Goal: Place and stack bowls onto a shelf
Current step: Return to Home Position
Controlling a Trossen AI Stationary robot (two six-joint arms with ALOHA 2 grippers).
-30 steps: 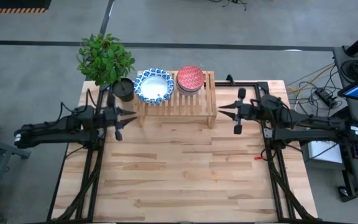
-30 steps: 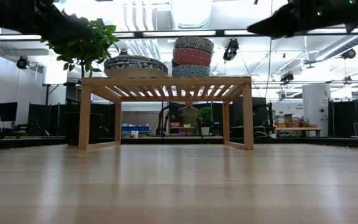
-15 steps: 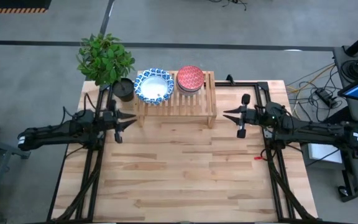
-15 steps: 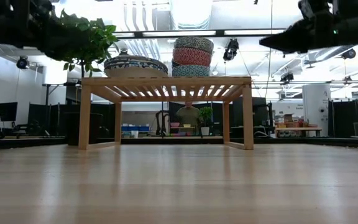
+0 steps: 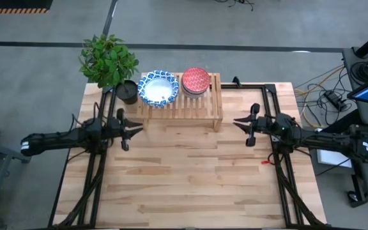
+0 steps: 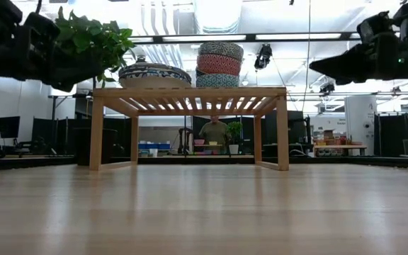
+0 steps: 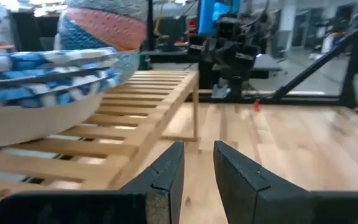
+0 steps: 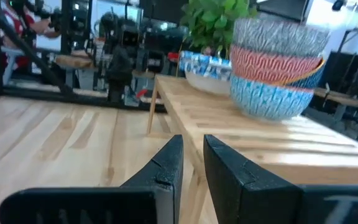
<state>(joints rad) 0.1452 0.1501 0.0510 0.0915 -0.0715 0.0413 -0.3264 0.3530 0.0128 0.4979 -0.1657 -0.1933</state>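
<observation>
Bowls are shelved, only the go-home move is left

Both stacks sit on the shelf (image 5: 200,105): the white bowls (image 5: 158,88) at the plant end, the small bowls (image 5: 195,80) just beside them. The left gripper (image 7: 197,148) and right gripper (image 8: 193,140) hang off the shelf's two ends, above the table, jaws on each open just a narrow slit and holding nothing. I'd back both arms straight out and level, keeping the left one off the pot (image 5: 127,92), so nothing bumps the shelf legs.
</observation>
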